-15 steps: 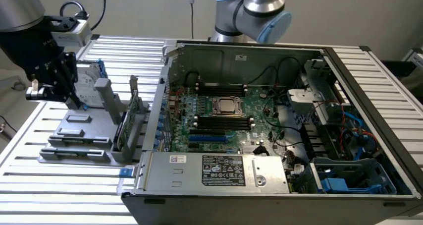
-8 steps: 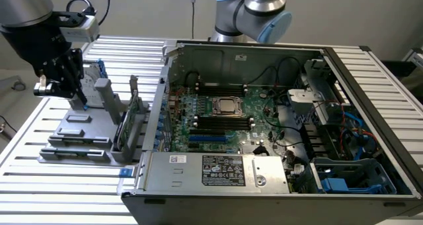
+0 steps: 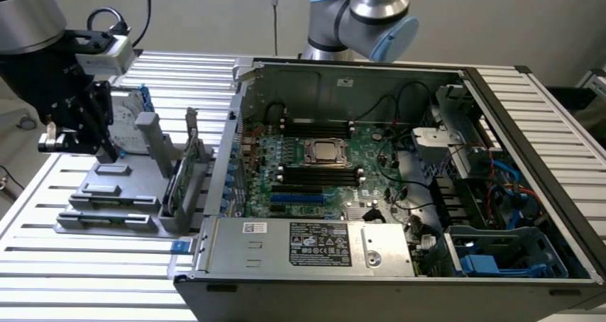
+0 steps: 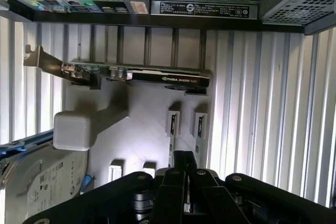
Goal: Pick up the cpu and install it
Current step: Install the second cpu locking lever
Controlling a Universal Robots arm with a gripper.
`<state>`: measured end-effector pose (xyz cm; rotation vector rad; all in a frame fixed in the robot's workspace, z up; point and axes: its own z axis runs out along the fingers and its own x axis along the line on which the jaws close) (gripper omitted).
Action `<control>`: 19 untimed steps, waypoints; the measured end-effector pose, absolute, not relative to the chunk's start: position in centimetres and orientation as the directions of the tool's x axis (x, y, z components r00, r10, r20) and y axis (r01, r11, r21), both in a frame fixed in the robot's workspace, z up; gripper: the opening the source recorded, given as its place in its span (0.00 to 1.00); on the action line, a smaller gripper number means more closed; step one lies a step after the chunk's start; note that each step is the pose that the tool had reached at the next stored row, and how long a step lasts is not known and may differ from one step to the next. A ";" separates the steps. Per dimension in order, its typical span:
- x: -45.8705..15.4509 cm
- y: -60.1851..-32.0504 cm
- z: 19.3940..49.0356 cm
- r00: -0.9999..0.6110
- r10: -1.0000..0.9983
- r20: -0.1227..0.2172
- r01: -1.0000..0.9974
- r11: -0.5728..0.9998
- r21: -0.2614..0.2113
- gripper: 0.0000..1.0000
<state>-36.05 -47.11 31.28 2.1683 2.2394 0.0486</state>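
One small, flat, square cpu (image 3: pixel 325 152) with a dull silver-grey metal top lies inside the socket frame near the middle of the green motherboard (image 3: pixel 379 184). The board sits within the open black and grey computer case (image 3: pixel 530 152). From here the chip looks level and square to the frame, though whether it is fully seated cannot be told.

The black gripper (image 3: pixel 81 141) hangs well apart from it, at the exterior view's left, over the grey moulded parts rack (image 3: pixel 113 194) on the slatted aluminium table (image 3: pixel 57 265). Its fingers (image 4: pixel 181 163) are pressed together, and nothing can be seen pinched between them.

In the wrist view, the long black graphics card (image 4: pixel 157 77) stands on edge in the rack, between the gripper and the case. The silver rectangular hard drive (image 4: pixel 37 182) lies just beside the gripper.

The placing appears done, so the work in hand seems to be holding clear of the parts. Doing that well means keeping the closed fingertips above the card's upper edge and away from the drive. It also means letting nothing brush the rack's upright posts. The chip itself wants checking for a corner riding on the frame.
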 end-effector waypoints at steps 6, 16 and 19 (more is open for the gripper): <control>-36.9 -47.2 30.7 -0.032 0.999 0.004 0.999 0.032 0.039 0.11; -36.9 -47.2 30.7 -0.032 0.999 0.004 0.999 0.032 0.039 0.11; -36.9 -47.2 30.8 -0.032 0.999 0.004 0.999 0.032 0.039 0.11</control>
